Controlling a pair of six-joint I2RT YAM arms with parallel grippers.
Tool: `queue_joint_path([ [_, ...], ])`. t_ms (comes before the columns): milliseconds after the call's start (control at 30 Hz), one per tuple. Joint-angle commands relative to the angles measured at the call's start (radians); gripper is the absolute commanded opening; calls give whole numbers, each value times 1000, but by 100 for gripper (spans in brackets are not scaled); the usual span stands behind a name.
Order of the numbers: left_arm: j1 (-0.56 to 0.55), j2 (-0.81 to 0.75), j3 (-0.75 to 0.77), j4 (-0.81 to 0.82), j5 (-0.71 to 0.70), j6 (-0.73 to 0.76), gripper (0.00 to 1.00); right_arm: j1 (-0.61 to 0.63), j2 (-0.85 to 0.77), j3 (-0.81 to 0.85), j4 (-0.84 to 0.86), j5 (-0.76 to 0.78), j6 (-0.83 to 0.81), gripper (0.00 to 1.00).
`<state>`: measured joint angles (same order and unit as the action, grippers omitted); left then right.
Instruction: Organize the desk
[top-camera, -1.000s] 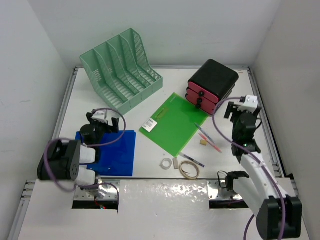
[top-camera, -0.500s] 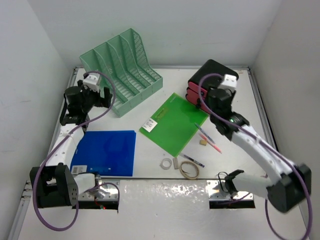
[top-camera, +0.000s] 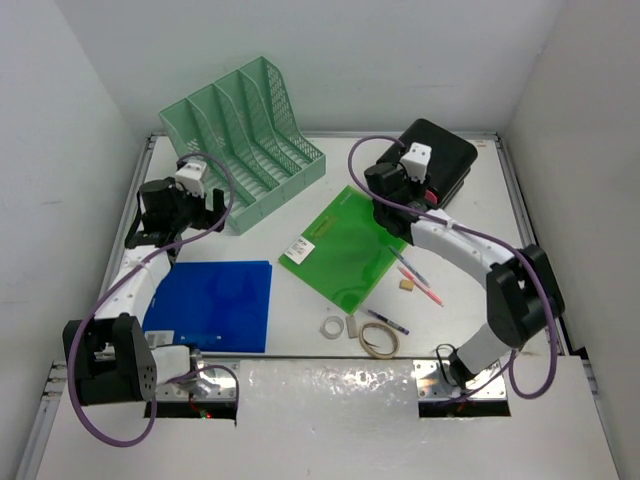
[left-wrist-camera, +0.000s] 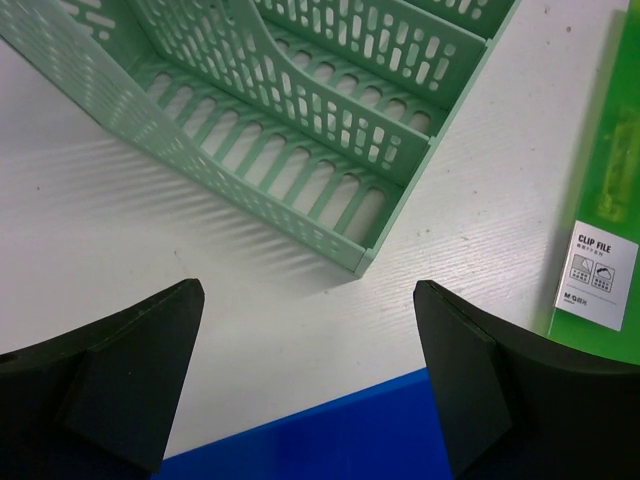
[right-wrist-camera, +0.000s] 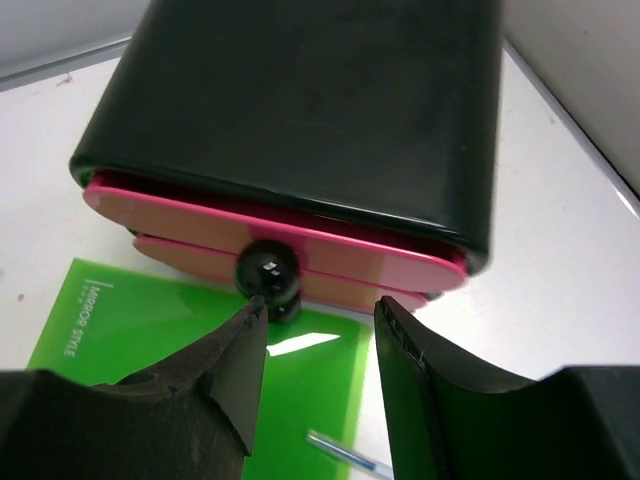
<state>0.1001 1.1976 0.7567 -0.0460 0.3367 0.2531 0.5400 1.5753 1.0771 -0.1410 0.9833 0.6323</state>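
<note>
The desk (top-camera: 340, 165) is a white tabletop with metal rails. My left gripper (top-camera: 205, 205) is open and empty, hovering between the mint-green file rack (top-camera: 245, 130) and the blue folder (top-camera: 215, 300). The left wrist view shows the rack's front corner (left-wrist-camera: 300, 120), the folder's edge (left-wrist-camera: 330, 430) and bare desk between the fingers of the left gripper (left-wrist-camera: 308, 295). My right gripper (top-camera: 385, 185) is open and empty in front of the black drawer box (top-camera: 440, 150). In the right wrist view the right gripper (right-wrist-camera: 320, 310) faces the pink drawers, with the black knob (right-wrist-camera: 267, 268) just above its left fingertip.
A green clip file (top-camera: 345, 250) lies mid-desk, partly under the drawer box front. Two pens (top-camera: 415, 272) lie to its right with a small tan piece (top-camera: 407, 285). A third pen (top-camera: 385, 320), a tape roll (top-camera: 379, 340), a small ring (top-camera: 330, 327) and an eraser (top-camera: 352, 326) lie near the front.
My right gripper has swung left and down to the front of the drawer box. My left gripper rose at the rack's front.
</note>
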Motion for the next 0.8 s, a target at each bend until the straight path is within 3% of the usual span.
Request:
queue_joint_path([
  [0,4,-4,3,28,1,3,85,0,60,79,52,45,32,46],
  [333,3,-3,0,26,10,5,85,-5,172,152,73,64,12,45],
  [500,4,0,0,23,7,8,85,-8,189,156,75,67,10,38],
  [600,3,-1,9,8,10,8,85,-6,198,156,77,81,3,28],
  [733,4,0,9,6,12,14,85,-8,192,141,90,54,1,1],
  [767,4,-1,10,6,5,14,85,-8,187,132,90,51,1,0],
])
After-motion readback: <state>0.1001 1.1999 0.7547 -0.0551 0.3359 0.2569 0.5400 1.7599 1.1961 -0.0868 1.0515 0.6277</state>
